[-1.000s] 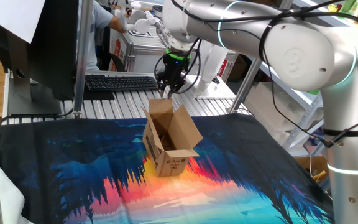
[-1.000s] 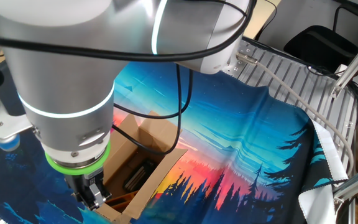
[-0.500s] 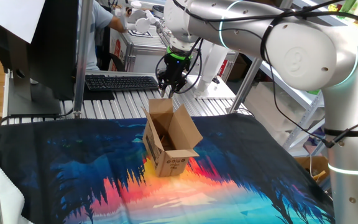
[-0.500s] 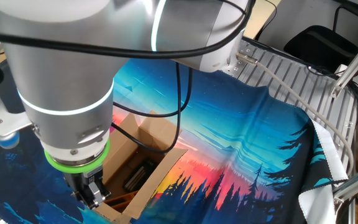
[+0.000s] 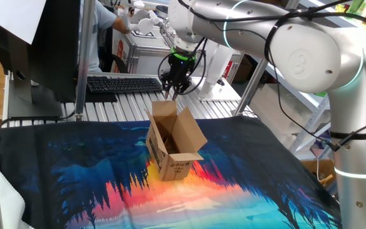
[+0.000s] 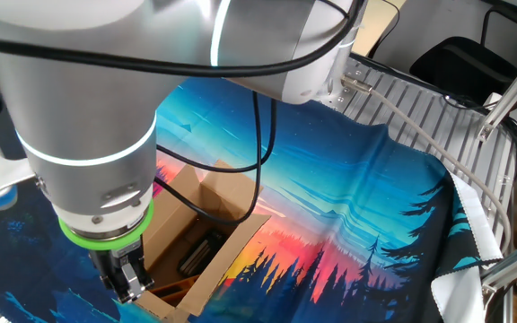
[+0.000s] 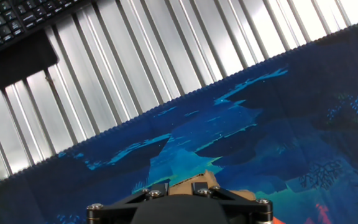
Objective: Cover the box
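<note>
Corrugated brown cardboard, so the small open-topped carton with black print on its side (image 5: 172, 144) most likely handles as light and fairly stiff in the walls but floppy at the creased flaps; it sits upright near the middle of the blue-and-orange printed cloth (image 5: 94, 184) that covers the table, and it probably slides easily on that fabric if pushed from the side. All top flaps stand open: the rear flap (image 5: 164, 109) points up, a side flap (image 5: 192, 130) leans outward. Something dark lies inside, seen in the other fixed view, too unclear to name. Black two-finger gripper (image 5: 173, 91) hangs pointing down just above and behind the rear flap, with the silver ribbed metal tabletop (image 5: 126, 102) and a black keyboard (image 5: 122, 83) beyond it. Fingers look nearly closed with a narrow gap; nothing visibly held between them, and contact with the flap cannot be confirmed. Hand view shows only a sliver of cardboard at the bottom edge by the gripper body. Best handling is likely a push on a flap's outer face near its free edge, folding it inward along the crease, not a pinch on the body. Risks: carton skids or tips, flap springs back up, thin edge buckles under a hard press.
</note>
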`<state>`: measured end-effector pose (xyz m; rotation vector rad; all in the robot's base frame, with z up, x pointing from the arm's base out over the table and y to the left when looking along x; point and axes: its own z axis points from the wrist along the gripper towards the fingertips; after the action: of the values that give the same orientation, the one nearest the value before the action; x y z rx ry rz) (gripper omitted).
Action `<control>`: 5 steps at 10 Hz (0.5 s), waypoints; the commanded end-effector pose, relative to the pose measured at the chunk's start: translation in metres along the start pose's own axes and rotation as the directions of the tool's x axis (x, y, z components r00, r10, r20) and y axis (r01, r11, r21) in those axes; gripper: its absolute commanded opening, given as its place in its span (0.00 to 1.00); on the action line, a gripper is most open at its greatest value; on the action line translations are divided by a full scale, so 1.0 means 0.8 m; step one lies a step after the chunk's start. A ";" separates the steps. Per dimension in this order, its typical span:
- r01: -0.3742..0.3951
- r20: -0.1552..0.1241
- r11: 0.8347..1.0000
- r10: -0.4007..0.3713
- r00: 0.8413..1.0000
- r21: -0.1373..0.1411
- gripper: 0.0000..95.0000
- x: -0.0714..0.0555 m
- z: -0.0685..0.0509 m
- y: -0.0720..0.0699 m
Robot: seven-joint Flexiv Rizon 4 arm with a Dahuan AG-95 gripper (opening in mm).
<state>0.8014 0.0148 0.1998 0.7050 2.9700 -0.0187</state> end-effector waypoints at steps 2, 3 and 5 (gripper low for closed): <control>-0.099 0.001 0.995 0.099 0.995 -0.004 0.20 0.001 0.002 -0.002; -0.134 -0.001 0.991 0.134 0.991 -0.005 0.40 0.001 0.002 -0.003; -0.223 -0.001 0.975 0.223 0.975 -0.006 0.40 0.001 0.004 -0.003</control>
<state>0.7992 0.0135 0.1968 0.9697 2.8915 0.0015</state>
